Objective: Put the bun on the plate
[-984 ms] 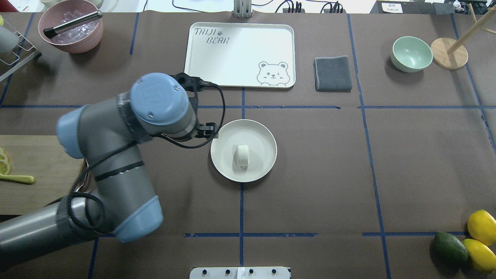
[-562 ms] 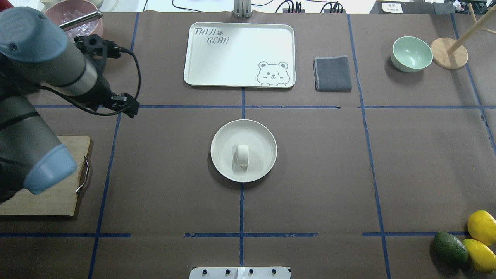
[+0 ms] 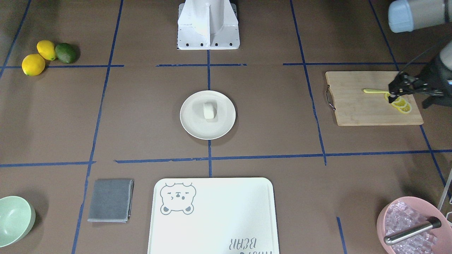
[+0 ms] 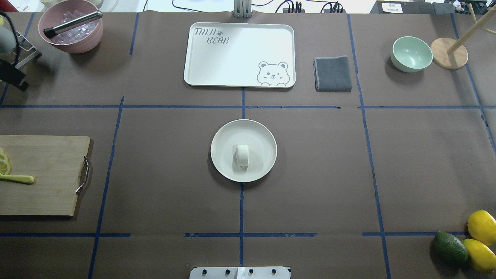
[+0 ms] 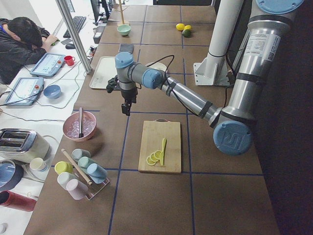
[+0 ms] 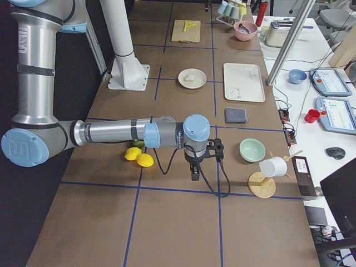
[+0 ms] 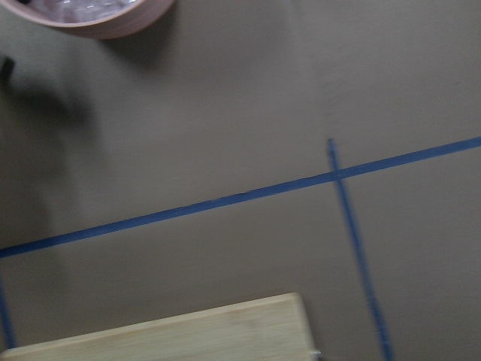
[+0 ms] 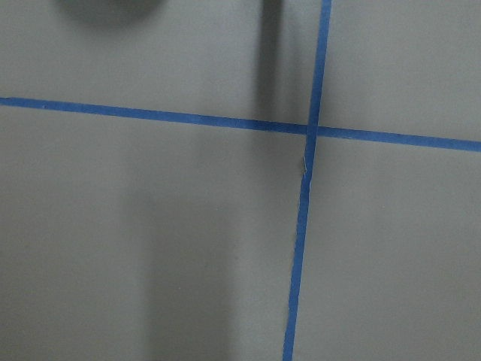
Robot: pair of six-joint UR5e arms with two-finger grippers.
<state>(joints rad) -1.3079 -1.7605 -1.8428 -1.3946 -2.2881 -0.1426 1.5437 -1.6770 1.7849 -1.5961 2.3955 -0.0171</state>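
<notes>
The white bun (image 4: 242, 155) rests on its side near the middle of the round cream plate (image 4: 259, 133), at the table's centre; the front-facing view shows bun (image 3: 209, 110) and plate (image 3: 192, 121) the same way. Nothing touches them. My left gripper (image 3: 392, 96) hangs high over the table's left end, far from the plate, a dark shape at the overhead view's left edge (image 4: 15, 79); I cannot tell whether it is open or shut. My right gripper (image 6: 194, 175) shows only in the exterior right view, high over bare table, so its state is unclear.
A bear-print tray (image 4: 239, 54), grey cloth (image 4: 332, 73) and green bowl (image 4: 410, 53) line the far side. A pink bowl of ice (image 4: 71, 27) is far left. A cutting board (image 4: 42, 174) holds lemon slices. Lemons and an avocado (image 4: 449, 248) sit near right.
My left arm has swung away from beside the plate to the far left edge of the overhead view, uncovering the cutting board. Bun and plate have not moved.
</notes>
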